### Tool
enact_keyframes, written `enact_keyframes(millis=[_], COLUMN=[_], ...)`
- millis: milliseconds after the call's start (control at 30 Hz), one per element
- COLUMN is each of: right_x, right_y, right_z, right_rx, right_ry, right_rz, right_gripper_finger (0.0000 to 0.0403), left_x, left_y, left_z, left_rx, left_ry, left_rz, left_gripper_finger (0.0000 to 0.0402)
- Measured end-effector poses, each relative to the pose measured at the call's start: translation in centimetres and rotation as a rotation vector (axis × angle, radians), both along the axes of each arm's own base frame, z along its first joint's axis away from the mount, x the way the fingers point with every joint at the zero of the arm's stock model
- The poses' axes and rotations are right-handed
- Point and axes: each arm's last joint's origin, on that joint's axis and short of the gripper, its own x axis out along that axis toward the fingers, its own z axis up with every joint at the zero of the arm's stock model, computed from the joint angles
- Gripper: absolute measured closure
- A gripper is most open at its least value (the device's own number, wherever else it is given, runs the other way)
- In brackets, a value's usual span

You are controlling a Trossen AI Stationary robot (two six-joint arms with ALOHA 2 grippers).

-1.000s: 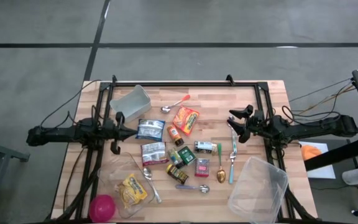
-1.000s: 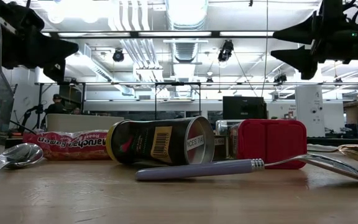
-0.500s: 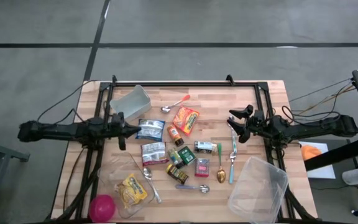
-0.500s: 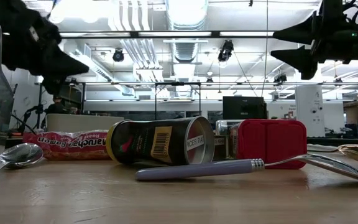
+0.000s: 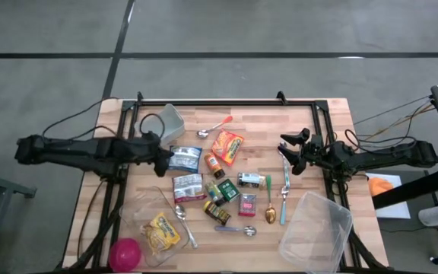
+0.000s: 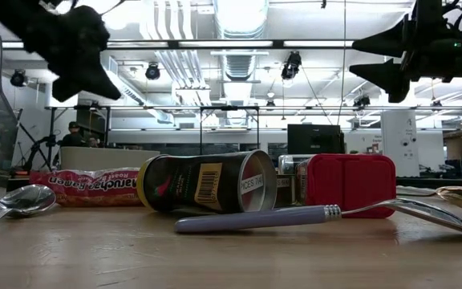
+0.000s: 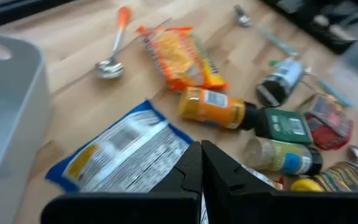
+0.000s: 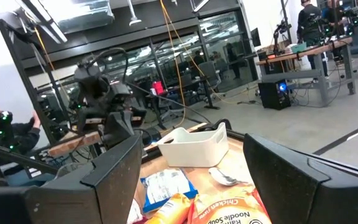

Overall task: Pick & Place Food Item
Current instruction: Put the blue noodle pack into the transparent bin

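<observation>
Several food items lie on the wooden table: a blue-and-white packet (image 5: 183,157) (image 7: 123,155), an orange noodle packet (image 5: 227,146) (image 7: 179,56), a yellow bottle (image 5: 214,165) (image 7: 213,107) and a silver packet (image 5: 188,186). My left gripper (image 5: 164,157) (image 7: 201,165) hangs shut above the table at the blue-and-white packet's left edge, tipped down toward it, with nothing in it. My right gripper (image 5: 287,148) (image 8: 191,186) waits open over the table's right side, clear of everything.
A white bin (image 5: 169,120) stands at the far left. A clear tub with a yellow packet (image 5: 162,232) and a pink bowl (image 5: 125,253) sit near left, and a clear tub (image 5: 318,232) near right. Cans, a red box (image 6: 350,185) and spoons (image 6: 295,217) crowd the middle.
My left gripper has sunk a little and moved toward the table's right edge, up to the blue-and-white packet. It has tipped from about level to pointing downward and has rolled a little. Its fingers have stayed shut. No object has moved.
</observation>
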Motion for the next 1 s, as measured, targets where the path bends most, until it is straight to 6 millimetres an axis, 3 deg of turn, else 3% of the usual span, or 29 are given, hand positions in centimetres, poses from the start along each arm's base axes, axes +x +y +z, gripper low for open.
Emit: enact_keyframes(millis=[200, 433, 733, 1000], right_x=[0.0, 0.0, 0.0, 0.0], right_y=[0.0, 0.0, 0.0, 0.0], right_z=[0.0, 0.0, 0.0, 0.0], right_rx=[0.000, 0.000, 0.000, 0.000], right_ry=[0.000, 0.000, 0.000, 0.000], right_rz=[0.000, 0.000, 0.000, -0.001], right_gripper_finger=[0.0126, 0.0126, 0.0126, 0.0126], left_x=[1.4, 3.1, 5.0, 5.3], left_y=[0.0, 0.0, -0.2, -0.2], left_z=[2.0, 1.3, -0.6, -1.3], left_rx=[-0.088, -0.132, -0.203, -0.226], left_ry=[0.252, 0.496, 0.572, 0.585], left_rz=[0.103, 0.200, 0.213, 0.260], left_gripper_finger=[0.0402, 0.0401, 0.0402, 0.0402])
